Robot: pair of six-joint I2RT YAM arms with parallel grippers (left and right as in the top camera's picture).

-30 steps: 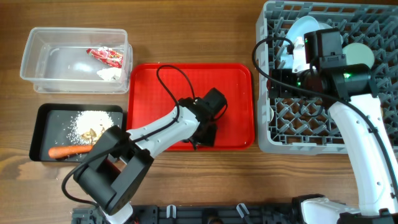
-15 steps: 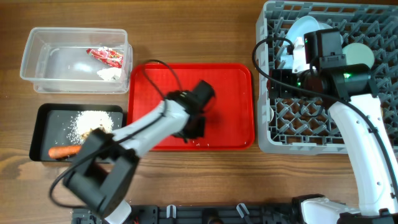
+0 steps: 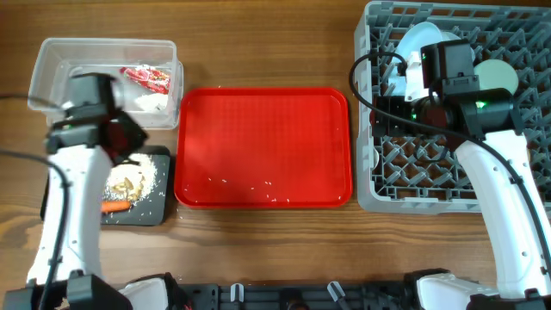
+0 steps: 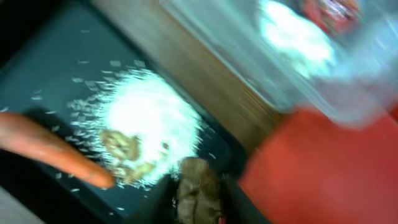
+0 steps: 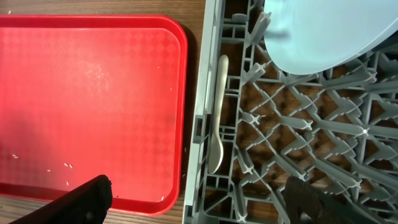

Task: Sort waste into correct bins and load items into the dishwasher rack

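My left gripper [image 4: 199,205] is shut on a brown food piece [image 4: 198,186] and hangs over the right end of the black tray [image 3: 153,213]. The tray holds white rice [image 4: 152,118], brown crumbs [image 4: 123,148] and an orange carrot [image 4: 53,149]. The clear tub [image 3: 52,65] behind it holds a red wrapper [image 3: 148,78] and white tissue [image 3: 151,102]. My right gripper [image 5: 202,202] is open and empty above the left edge of the grey rack [image 3: 448,185]. In the rack are a white spoon [image 5: 217,112], a light blue plate [image 5: 329,31] and a pale green saucer [image 3: 497,76].
The flat red serving tray [image 3: 263,146] lies between the bins and the rack, with a few rice grains [image 3: 258,183] near its front edge. The rack's upright pegs [image 5: 298,124] stand under my right gripper. Bare wooden table [image 3: 275,232] runs along the front.
My left arm has swung from the middle of the red tray leftward to over the black tray, with the brown piece in its jaws. The right arm has not moved.
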